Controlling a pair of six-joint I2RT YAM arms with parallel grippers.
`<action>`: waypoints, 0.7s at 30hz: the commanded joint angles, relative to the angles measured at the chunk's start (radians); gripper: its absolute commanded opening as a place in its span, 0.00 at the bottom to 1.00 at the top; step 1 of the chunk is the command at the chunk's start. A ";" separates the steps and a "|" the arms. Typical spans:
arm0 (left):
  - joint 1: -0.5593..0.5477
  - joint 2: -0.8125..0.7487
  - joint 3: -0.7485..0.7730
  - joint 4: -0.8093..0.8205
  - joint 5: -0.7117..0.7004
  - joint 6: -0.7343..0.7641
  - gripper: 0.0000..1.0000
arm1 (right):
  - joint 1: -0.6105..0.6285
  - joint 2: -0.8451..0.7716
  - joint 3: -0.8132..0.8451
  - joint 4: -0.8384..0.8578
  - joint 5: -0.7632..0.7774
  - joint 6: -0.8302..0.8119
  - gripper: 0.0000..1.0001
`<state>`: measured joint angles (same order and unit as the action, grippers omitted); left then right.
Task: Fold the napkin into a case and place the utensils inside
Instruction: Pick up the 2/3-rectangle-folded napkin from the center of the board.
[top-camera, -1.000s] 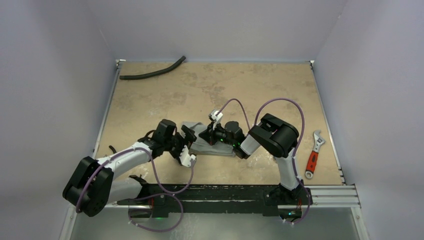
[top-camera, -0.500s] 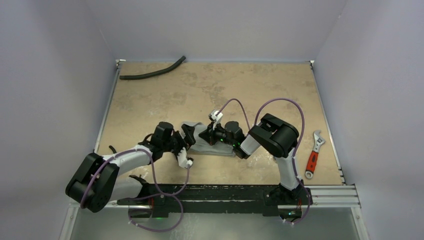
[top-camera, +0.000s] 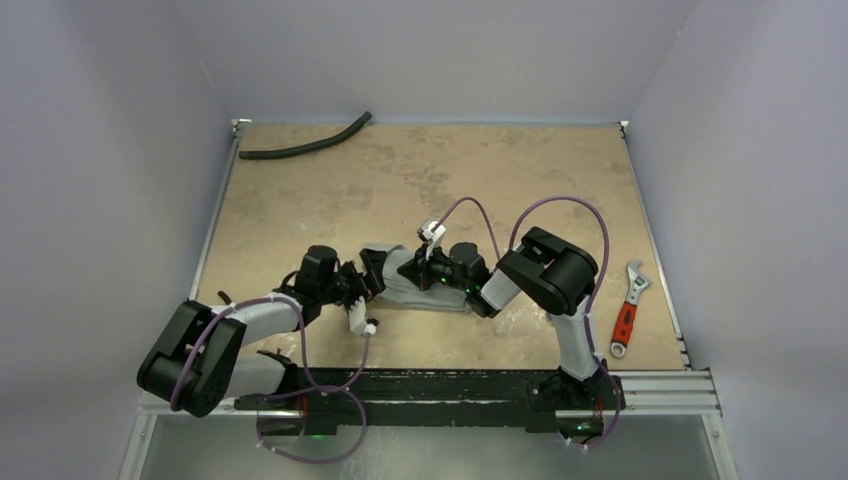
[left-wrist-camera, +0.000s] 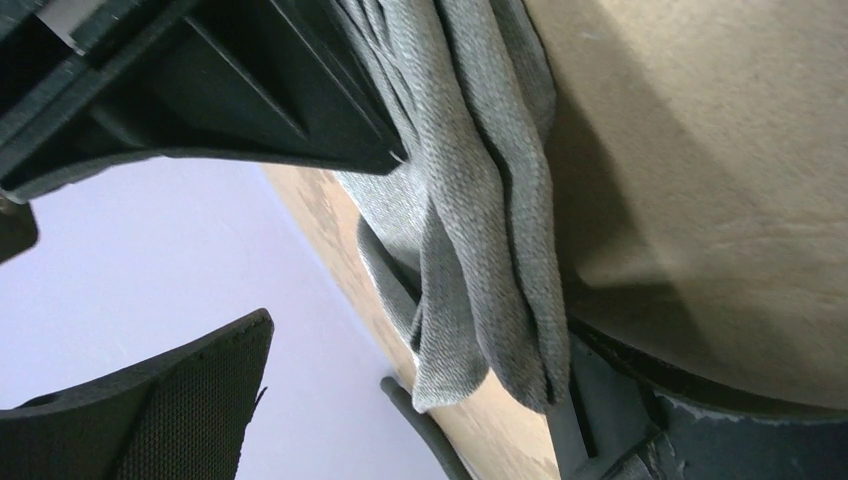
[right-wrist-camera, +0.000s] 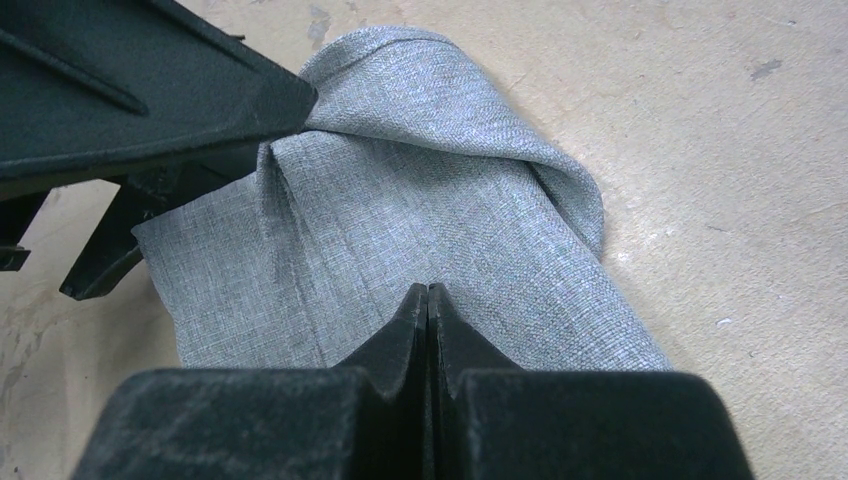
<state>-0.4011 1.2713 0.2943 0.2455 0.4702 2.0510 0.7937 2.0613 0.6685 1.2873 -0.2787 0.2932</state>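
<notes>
Lying mid-surface (top-camera: 450, 170), the napkin (top-camera: 415, 288) is a folded grey bundle between the two hands, nearer the front edge than the back. In the right wrist view the napkin (right-wrist-camera: 420, 200) has a rolled fold running along its far and right side, over a flatter layer with a crease. In the left wrist view the napkin (left-wrist-camera: 480, 230) shows several stacked layers hanging at one end, edges loose. What is inside the folds is hidden; cannot tell if anything sits in it. Spoon and stick not visible in any view.

Left hand (top-camera: 368, 295) sits low at the napkin's left end, fingers wide apart, clamped on nothing. Left wrist view, left hand (left-wrist-camera: 330, 240): upper finger lies against the cloth, lower finger is well off it. The same finger shows in the right wrist view at top left, tip touching the rolled fold.

Right hand (top-camera: 410, 270) reaches in from the right, over the napkin. Right hand (right-wrist-camera: 428, 300) has fingers fully together, tips meeting at the cloth's middle, no cloth seen between them.

Wrench (top-camera: 627, 305), red handle, lies near the surface's right edge, well apart from the napkin. Black hose (top-camera: 305, 145) lies at the far left corner.
</notes>
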 joint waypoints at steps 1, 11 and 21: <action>-0.006 0.057 -0.023 -0.017 0.117 0.055 0.98 | 0.012 0.035 0.004 -0.102 -0.029 0.007 0.00; -0.019 -0.035 0.028 -0.138 0.204 -0.042 0.99 | 0.012 0.042 0.015 -0.139 -0.018 0.004 0.00; -0.018 -0.091 0.071 -0.171 0.229 -0.133 0.99 | 0.013 0.044 0.013 -0.152 -0.013 0.001 0.00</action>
<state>-0.4149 1.1931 0.3176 0.0837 0.6331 1.9903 0.7940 2.0617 0.6861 1.2610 -0.2817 0.2985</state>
